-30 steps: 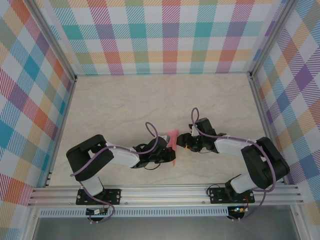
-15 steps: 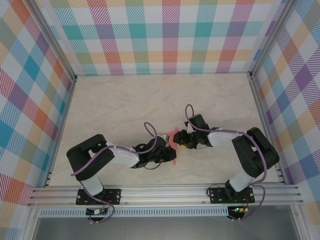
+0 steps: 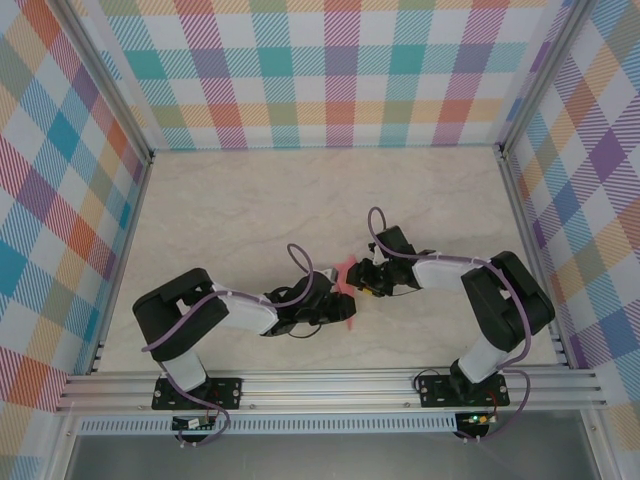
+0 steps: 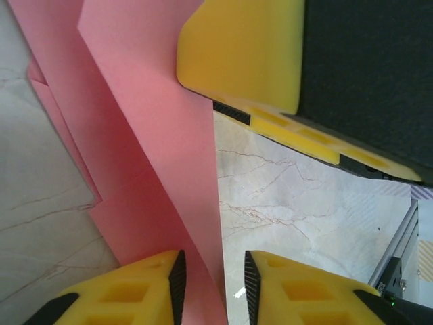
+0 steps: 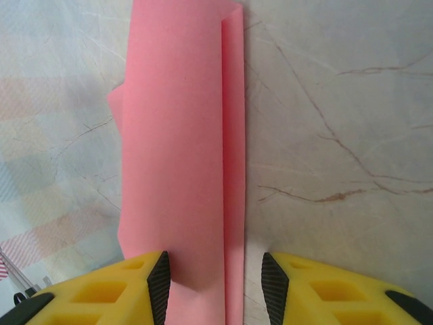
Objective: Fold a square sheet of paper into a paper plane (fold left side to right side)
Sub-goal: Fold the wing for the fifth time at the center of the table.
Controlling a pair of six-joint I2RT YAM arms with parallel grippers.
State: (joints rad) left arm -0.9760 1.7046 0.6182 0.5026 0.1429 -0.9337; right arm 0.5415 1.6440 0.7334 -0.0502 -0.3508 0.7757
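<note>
The paper plane (image 3: 345, 270) is salmon-pink paper folded slim and layered, lying mid-table between both grippers. In the left wrist view the paper (image 4: 155, 135) runs from top left down between my left gripper's (image 4: 213, 281) parted jaws. A gap shows between its edge and the right-hand pad. The right gripper's yellow finger (image 4: 243, 47) rests on the paper's far part. In the right wrist view the paper (image 5: 176, 135) lies lengthwise with a crease. My right gripper (image 5: 215, 284) stands open astride its near end. From above, the left gripper (image 3: 335, 300) and right gripper (image 3: 366, 280) nearly meet.
The marble-patterned table (image 3: 300, 200) is bounded by checkered walls (image 3: 340, 70) on three sides. An aluminium rail (image 3: 330, 385) carrying both arm bases runs along the near edge. Purple cables (image 3: 300, 262) loop over each wrist.
The left jaws, shut on the paper a second ago, have parted. The right arm has swung left and slightly back, bringing its gripper over the paper with its jaws a little narrower.
</note>
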